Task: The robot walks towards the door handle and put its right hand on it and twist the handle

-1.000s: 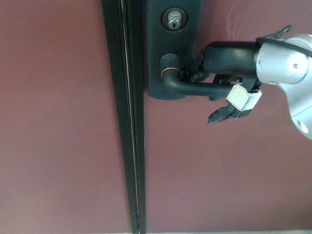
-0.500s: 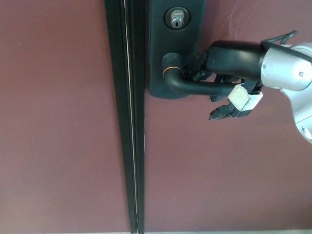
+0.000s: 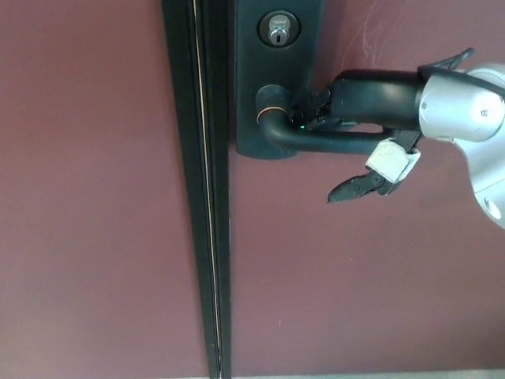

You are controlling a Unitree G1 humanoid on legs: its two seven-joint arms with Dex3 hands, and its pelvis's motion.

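I see my right hand (image 3: 359, 126) coming in from the right side, up near the top of the view. It is at the door handle (image 3: 316, 142). The black body of the hand lies just above the handle's long bar, not touching it. The fingers (image 3: 312, 110) reach toward the round end of the handle and bunch up close to it, just above the bar. One more black finger, the thumb I think, (image 3: 353, 188) sticks out below the bar and points left. It is not touching the bar; I can see door between them. So the bar sits between the fingers on top and that one finger underneath. The hand is partly closed around the handle, but it is not squeezed tight on it. A little green light shows near the fingertips.

The handle is black and shaped like a bent pipe. It comes out of a round knob with a thin orange ring (image 3: 266, 112), then turns and runs to the right. It lies almost flat, sloping only a little. It sits on a tall black plate (image 3: 248, 79). Above it on the plate is a round silver keyhole (image 3: 278, 30).

The door (image 3: 355, 276) is dark red-brown. A black strip (image 3: 203, 237) runs down it, left of the plate.

I cannot see my left hand.
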